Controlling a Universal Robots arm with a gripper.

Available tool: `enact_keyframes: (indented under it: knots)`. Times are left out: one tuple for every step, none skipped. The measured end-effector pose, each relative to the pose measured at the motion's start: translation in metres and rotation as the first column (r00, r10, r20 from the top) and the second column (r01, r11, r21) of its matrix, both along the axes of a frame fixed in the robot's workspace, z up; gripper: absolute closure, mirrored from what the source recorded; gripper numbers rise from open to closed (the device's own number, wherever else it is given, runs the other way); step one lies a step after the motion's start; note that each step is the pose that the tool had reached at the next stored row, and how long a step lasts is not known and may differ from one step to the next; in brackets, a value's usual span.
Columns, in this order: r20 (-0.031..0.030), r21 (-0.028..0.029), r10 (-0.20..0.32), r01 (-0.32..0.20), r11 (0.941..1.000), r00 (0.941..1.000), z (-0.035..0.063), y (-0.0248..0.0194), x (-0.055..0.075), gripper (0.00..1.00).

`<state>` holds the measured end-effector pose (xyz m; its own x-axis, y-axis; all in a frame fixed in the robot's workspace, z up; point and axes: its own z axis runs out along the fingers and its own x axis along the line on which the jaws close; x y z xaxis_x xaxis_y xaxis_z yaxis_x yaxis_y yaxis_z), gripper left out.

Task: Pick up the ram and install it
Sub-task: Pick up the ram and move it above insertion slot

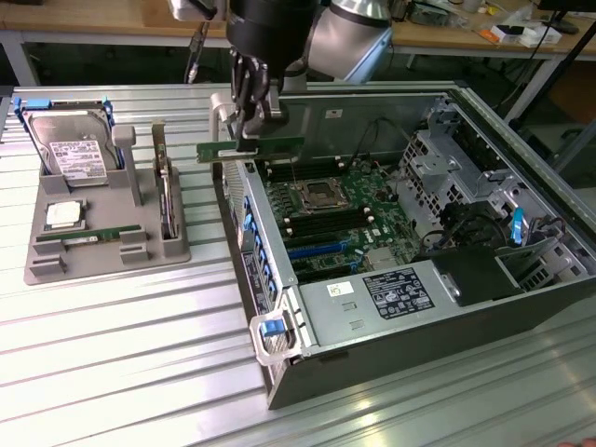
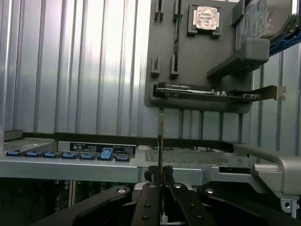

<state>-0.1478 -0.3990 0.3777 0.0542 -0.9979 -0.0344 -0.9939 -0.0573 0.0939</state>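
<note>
While my pincer [image 1: 250, 123] pinches the long thin green ram stick [image 1: 250, 149], it hangs over the open grey computer case [image 1: 419, 365]. Picking up is done; plugging in is not yet.

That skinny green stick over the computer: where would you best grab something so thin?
Pinch the ram across its two flat faces, midway along its upper long edge, coming from above. It is thin, long and standing on edge, so a middle grip balances it and leaves the lower edge free. The jaws are shut on it that way.
</note>
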Motion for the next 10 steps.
enact_keyframes:
  knots:
    - [0.0, 0.0, 0.0, 0.0, 1.0, 1.0, 0.0, 0.0, 0.008, 0.87]
    - [0.0001, 0.0, 0.0, 0.0, 1.0, 1.0, 0.0, 0.0, 0.017, 0.87]
    - [0.0001, 0.0001, 0.0, 0.0, 1.0, 1.0, 0.0, 0.0, 0.029, 0.87]
    - [0.0001, 0.0001, 0.0, 0.0, 1.0, 1.0, 0.0, 0.0, 0.036, 0.87]
    - [0.0001, 0.0001, 0.0, 0.0, 1.0, 1.0, 0.0, 0.0001, 0.045, 0.87]
    - [0.0, 0.0, 0.0, 0.0, 1.0, 1.0, 0.0, 0.0001, 0.054, 0.87]
    - [0.0, 0.0, 0.0, 0.0, 1.0, 1.0, 0.0, 0.0001, 0.062, 0.87]
    - [0.0001, 0.0001, 0.0, 0.0, 1.0, 1.0, -0.0001, 0.0001, 0.069, 0.87]
    - [0.0, 0.0001, 0.0, 0.0, 1.0, 1.0, 0.0, 0.0001, 0.075, 0.87]
    - [0.0001, 0.0001, 0.0, 0.0, 1.0, 1.0, 0.0, 0.0001, 0.079, 0.87]
